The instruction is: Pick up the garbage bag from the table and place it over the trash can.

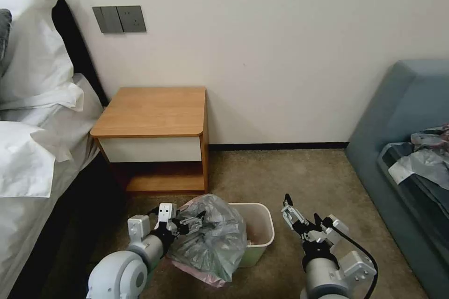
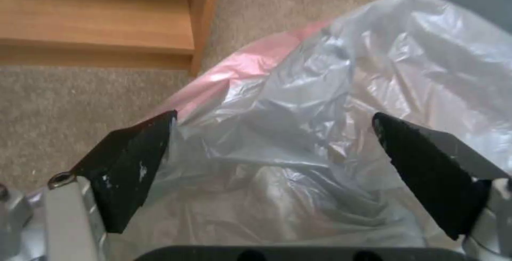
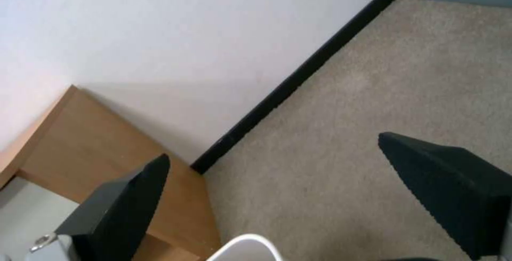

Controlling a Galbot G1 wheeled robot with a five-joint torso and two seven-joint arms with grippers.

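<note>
head view: one garbage bag (image 1: 211, 238) is draped over the left half of one trash can (image 1: 260, 231), which stands on the carpet (image 1: 280, 173) in front of one table (image 1: 152, 111). two grippers are present. the left gripper (image 1: 189, 222) sits against the bag's upper left side; in the left wrist view its fingers (image 2: 128, 169) stand wide apart with bag plastic bulging between them, the pink rim (image 2: 235, 73) beyond. the right gripper (image 1: 303, 212) hangs just right of the can, spread wide, holding nothing.
</note>
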